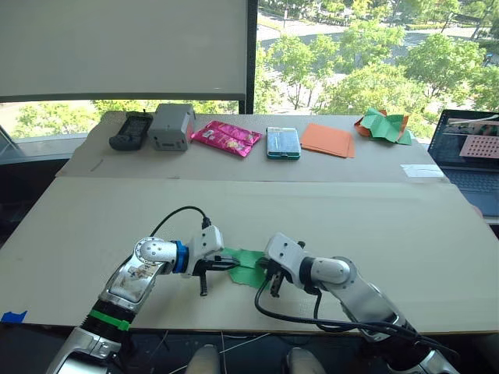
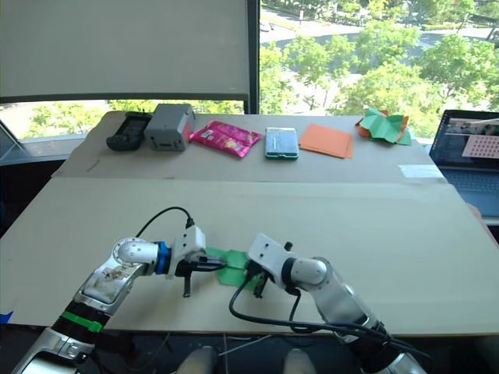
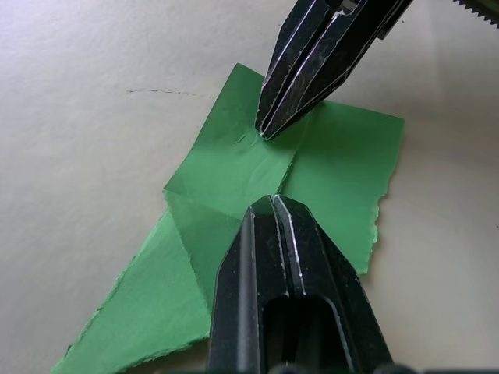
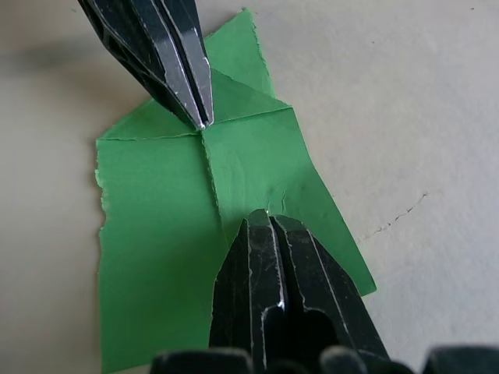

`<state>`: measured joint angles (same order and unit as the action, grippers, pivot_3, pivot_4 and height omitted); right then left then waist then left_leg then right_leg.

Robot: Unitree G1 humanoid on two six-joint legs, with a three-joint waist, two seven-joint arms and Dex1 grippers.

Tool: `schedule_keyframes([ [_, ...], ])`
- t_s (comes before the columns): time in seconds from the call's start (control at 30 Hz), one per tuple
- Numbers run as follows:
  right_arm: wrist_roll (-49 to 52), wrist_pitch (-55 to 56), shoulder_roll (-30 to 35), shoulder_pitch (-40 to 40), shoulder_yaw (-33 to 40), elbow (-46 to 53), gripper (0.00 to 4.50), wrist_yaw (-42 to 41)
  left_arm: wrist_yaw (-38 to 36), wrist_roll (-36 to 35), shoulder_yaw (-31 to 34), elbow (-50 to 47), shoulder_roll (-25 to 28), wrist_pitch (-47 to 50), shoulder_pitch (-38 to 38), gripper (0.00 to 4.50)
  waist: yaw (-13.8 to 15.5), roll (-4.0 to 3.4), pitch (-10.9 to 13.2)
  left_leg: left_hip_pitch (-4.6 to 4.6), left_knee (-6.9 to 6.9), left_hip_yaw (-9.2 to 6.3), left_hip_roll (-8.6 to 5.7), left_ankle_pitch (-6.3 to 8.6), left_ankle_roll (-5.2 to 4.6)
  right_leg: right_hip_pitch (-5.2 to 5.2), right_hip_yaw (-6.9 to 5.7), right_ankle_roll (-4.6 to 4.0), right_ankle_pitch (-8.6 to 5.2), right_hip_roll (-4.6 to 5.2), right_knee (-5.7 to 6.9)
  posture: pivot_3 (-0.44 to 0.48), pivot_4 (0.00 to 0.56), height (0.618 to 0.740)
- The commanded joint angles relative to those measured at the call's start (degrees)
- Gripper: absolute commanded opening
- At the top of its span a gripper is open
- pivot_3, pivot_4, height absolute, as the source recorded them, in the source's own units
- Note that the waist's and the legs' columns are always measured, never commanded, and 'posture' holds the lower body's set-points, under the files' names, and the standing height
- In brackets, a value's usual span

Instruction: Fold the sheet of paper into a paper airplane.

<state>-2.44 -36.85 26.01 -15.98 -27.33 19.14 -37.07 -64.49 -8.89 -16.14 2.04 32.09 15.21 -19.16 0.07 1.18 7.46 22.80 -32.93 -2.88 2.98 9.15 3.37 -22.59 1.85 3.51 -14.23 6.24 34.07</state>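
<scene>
The sheet of paper (image 1: 249, 270) is bright green and partly folded, with crease lines and a pointed flap. It lies flat on the cardboard-covered table (image 1: 374, 226) near the front edge. My left gripper (image 1: 231, 265) comes in from the left, shut, its tip pressing down on the paper (image 3: 343, 179) close to the centre crease. From the right, my right gripper (image 1: 264, 273) is also shut, and its tip rests on the paper (image 4: 156, 226) a short way from the left one. The two tips face each other along the crease. Neither gripper has paper between its fingers.
Along the back of the table lie a black device (image 1: 130, 131), a grey box (image 1: 171, 126), a pink packet (image 1: 226, 138), a teal case (image 1: 283, 142), flat orange sheets (image 1: 327, 139) and a crumpled green-and-orange heap (image 1: 383, 125). A laptop (image 1: 472, 156) sits at the far right.
</scene>
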Motion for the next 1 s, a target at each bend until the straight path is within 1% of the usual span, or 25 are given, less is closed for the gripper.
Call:
schedule_keyframes([
  [0.03, -1.2, -2.91, 0.12, 0.76, -1.46, -1.98, 0.01, 0.13, 0.36, 1.48, -0.79, 1.46, -0.07, -1.28, -0.8, 0.0, -0.05, 0.0, 0.0, 0.0, 0.0, -0.01, 0.0, 0.0, 0.0, -0.01, 0.0, 0.0, 0.0, 0.0, 0.0, 0.0, 0.15, 0.706],
  [0.13, -1.39, -3.61, 0.11, 0.64, -1.55, -1.67, 0.01, 0.12, 0.76, 2.91, -1.49, 3.58, -0.04, -2.72, -0.93, 0.0, -0.05, 0.0, -0.01, -0.03, 0.0, -0.02, 0.0, 0.0, 0.0, 0.03, 0.0, 0.0, 0.0, 0.0, 0.01, 0.0, 0.15, 0.706],
  [0.27, -1.36, -4.54, -0.03, 0.76, -1.51, -0.99, 0.01, 0.1, 0.78, 3.06, -1.56, 5.19, -0.39, -3.33, -1.24, 0.0, -0.01, -0.01, -0.02, -0.09, 0.0, -0.02, 0.0, 0.0, 0.0, 0.11, 0.0, 0.0, 0.0, 0.0, 0.01, 0.0, 0.15, 0.706],
  [0.47, -1.52, -5.25, 0.03, 0.89, -1.78, -1.02, 0.01, 0.14, -0.49, -3.58, 2.12, 3.05, -2.25, 2.19, -2.74, 0.0, 0.05, 0.0, -0.01, -0.08, 0.0, -0.02, 0.0, 0.0, 0.01, 0.12, 0.0, 0.0, 0.0, 0.0, 0.0, 0.0, 0.15, 0.706],
  [0.6, -1.56, -5.43, -0.39, 0.69, -2.09, -1.26, 0.01, 0.26, -0.11, -5.78, 3.54, 2.49, -3.31, 5.56, -3.92, 0.0, -0.03, 0.04, 0.02, -0.06, 0.0, -0.04, 0.0, 0.0, 0.0, 0.1, -0.01, 0.0, 0.0, 0.0, 0.02, 0.0, 0.15, 0.706],
  [0.8, -1.45, -6.23, -1.05, 0.5, -2.52, -1.36, 0.01, 0.51, 0.52, -3.95, 2.07, 3.93, -3.48, 3.95, -4.24, 0.0, -0.66, 0.03, 0.01, -0.15, 0.0, -0.07, -0.01, -0.01, -0.01, 0.24, -0.01, 0.02, 0.01, -0.03, 0.03, 0.0, 0.15, 0.706],
  [1.0, -1.37, -7.22, -1.34, 0.34, -2.56, -0.93, 0.01, 0.74, 0.87, 3.19, -2.29, 8.54, -1.71, -2.92, -2.58, 0.0, -0.78, 0.05, -0.02, -0.22, 0.01, -0.08, 0.0, -0.01, -0.01, 0.29, -0.01, 0.03, 0.02, -0.05, 0.04, 0.0, 0.15, 0.706],
])
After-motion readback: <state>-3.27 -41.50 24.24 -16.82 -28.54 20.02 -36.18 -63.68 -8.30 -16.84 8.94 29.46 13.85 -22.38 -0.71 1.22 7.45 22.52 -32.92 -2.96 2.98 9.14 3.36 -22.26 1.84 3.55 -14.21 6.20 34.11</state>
